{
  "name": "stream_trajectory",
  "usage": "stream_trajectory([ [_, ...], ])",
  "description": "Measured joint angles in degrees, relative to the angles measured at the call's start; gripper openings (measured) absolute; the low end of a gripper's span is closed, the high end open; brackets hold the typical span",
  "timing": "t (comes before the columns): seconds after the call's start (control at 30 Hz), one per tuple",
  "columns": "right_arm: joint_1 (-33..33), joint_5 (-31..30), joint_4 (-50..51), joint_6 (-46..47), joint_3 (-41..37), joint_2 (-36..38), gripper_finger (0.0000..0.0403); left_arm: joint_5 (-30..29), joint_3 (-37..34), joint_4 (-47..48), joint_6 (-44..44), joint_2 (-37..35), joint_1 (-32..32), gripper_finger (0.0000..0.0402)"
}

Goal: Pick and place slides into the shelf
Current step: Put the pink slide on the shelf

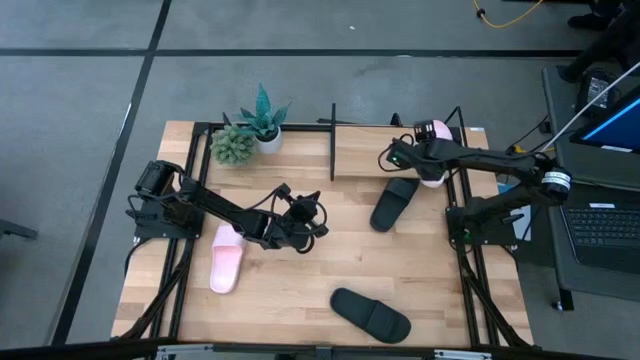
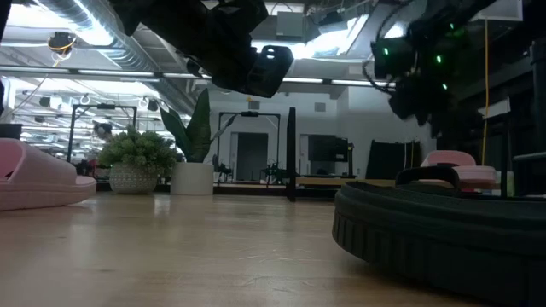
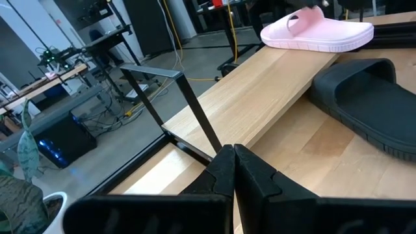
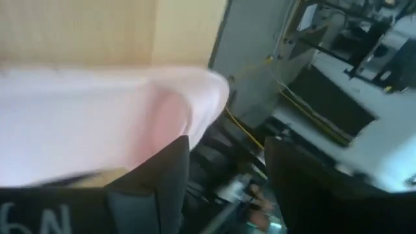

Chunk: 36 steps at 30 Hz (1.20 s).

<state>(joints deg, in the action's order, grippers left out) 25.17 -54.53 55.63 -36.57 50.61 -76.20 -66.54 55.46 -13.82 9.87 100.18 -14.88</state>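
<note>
Your right gripper (image 1: 432,152) hangs over the pink slide (image 1: 433,178) on the shelf (image 1: 332,140) at the counter's (image 1: 300,290) far right, jaws half open, the slide just beside one finger, nothing gripped. Your left gripper (image 1: 318,222) waits mid-counter, jaws shut and empty. Another pink slide (image 1: 226,258) lies left; black slides (image 1: 394,203) sit centre and near.

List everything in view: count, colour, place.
Pale pink slip-on slides: 2; one on the table's left side, one on the shelf at far right, under the right arm.
Matte black slip-on slides: 2; one mid-right beside the shelf, one near the front edge.
Black metal-rod shelf with light wood board: 1; along the back.
Potted plants: 2, green, white pots; back left.
Laptop: 1, dark; right of the table.
Left gripper: fingers shut, empty, mid-table.
Right gripper: fingers open at the shelf's pink slide.
</note>
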Motion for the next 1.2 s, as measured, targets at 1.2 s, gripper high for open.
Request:
stream_trajectory([
  [1.2, -38.8, 26.7, -84.2, 34.8, -30.3, 15.1, 0.0200, 9.3, 0.0, 5.9, -11.5, -5.8, -14.7, 0.0000],
])
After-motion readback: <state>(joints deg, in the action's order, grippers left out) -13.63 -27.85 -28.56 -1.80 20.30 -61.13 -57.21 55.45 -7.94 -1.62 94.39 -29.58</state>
